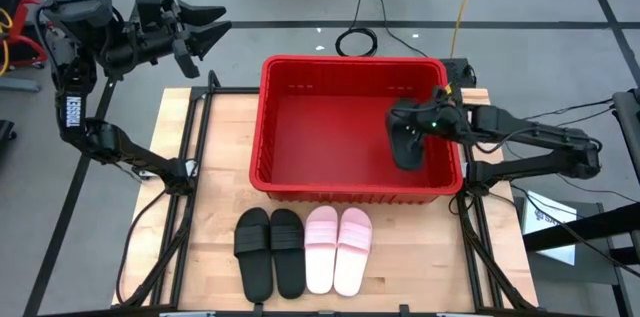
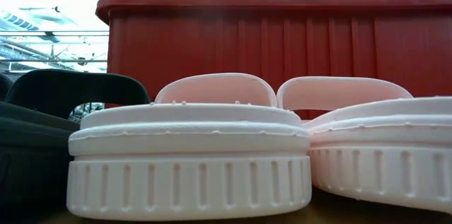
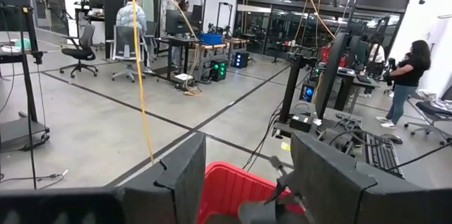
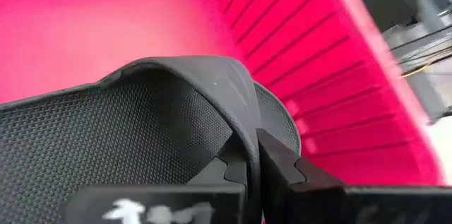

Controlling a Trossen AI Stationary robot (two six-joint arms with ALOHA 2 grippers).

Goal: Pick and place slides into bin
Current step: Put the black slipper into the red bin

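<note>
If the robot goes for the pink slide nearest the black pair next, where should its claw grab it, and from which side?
Probably the wide strap, coming straight down from above. That pink slide lies flat, sole down, and its strap arches clear of the footbed, leaving a gap for one finger. Neighbours touch both long sides, so a sideways approach looks blocked. The right claw already holds a black slide by its strap.
</note>
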